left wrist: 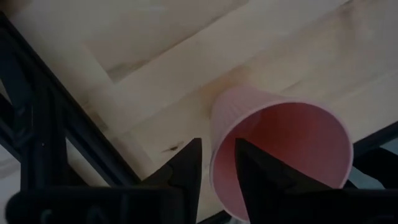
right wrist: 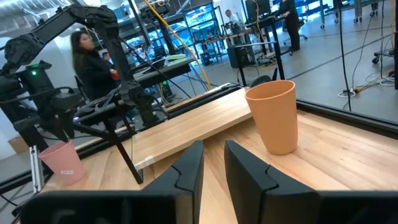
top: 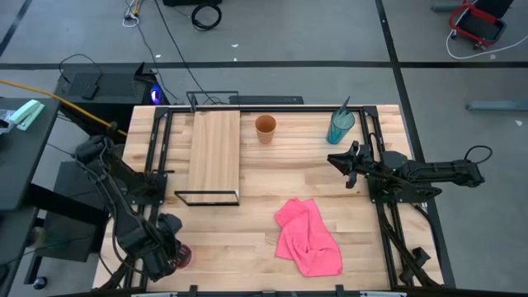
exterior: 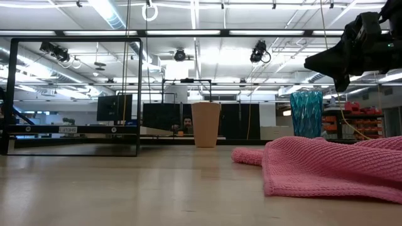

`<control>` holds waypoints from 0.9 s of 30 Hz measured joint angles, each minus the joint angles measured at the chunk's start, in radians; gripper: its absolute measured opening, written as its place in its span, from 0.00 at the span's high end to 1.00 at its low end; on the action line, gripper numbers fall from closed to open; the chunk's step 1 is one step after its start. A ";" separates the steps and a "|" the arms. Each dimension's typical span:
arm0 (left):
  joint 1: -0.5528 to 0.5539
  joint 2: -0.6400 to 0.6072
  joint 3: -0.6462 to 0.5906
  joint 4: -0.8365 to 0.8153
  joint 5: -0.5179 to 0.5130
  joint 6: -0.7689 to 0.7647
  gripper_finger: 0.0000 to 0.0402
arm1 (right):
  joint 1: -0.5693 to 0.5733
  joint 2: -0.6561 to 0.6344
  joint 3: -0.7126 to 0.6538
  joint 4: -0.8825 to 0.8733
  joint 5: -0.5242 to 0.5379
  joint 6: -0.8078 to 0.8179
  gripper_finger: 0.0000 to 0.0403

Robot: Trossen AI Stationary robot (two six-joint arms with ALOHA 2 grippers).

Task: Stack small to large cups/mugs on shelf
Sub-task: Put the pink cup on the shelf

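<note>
The small pink cup (top: pixel 182 256) is at the table's near left corner, with my left gripper (top: pixel 171 247) part open at its rim; it also shows in the left wrist view (left wrist: pixel 280 155). The orange cup (top: pixel 265 128) stands upright on its base on the tabletop, right of the shelf. The teal tumbler (top: pixel 340 125) stands upright at the far right. The shelf's light-wood plank (top: pixel 214 151) lies in its thin black frame (top: pixel 206 198). My right gripper (top: pixel 332 159) is part open and empty, above the table just near of the tumbler, pointing left toward the orange cup (right wrist: pixel 273 115). My left gripper is part open around the pink cup's wall at the rim (left wrist: pixel 216 163), one finger (left wrist: pixel 258 177) inside the cup and the other (left wrist: pixel 185 169) outside. The fingers come from above, pointing almost straight down. The cup is upright; whether its base rests on the table, I cannot tell.
A crumpled pink cloth (top: pixel 307 238) lies on the table's near middle, between the two arms. Black rails (top: pixel 157 157) run along the table's left and right sides (top: pixel 381 190). A person (right wrist: pixel 93 65) shows in the room beyond the table.
</note>
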 joint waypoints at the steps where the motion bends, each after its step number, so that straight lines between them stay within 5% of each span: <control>1: 0.000 0.004 0.000 0.001 0.000 0.000 0.74 | 0.000 0.000 0.000 0.000 0.000 0.000 0.82; 16: 0.000 0.054 0.000 0.008 0.042 0.000 0.76 | 0.000 0.000 0.000 0.000 -0.002 0.000 0.82; 27: 0.000 0.051 0.001 0.057 0.044 0.001 0.97 | 0.000 0.000 0.000 0.000 -0.002 0.000 0.82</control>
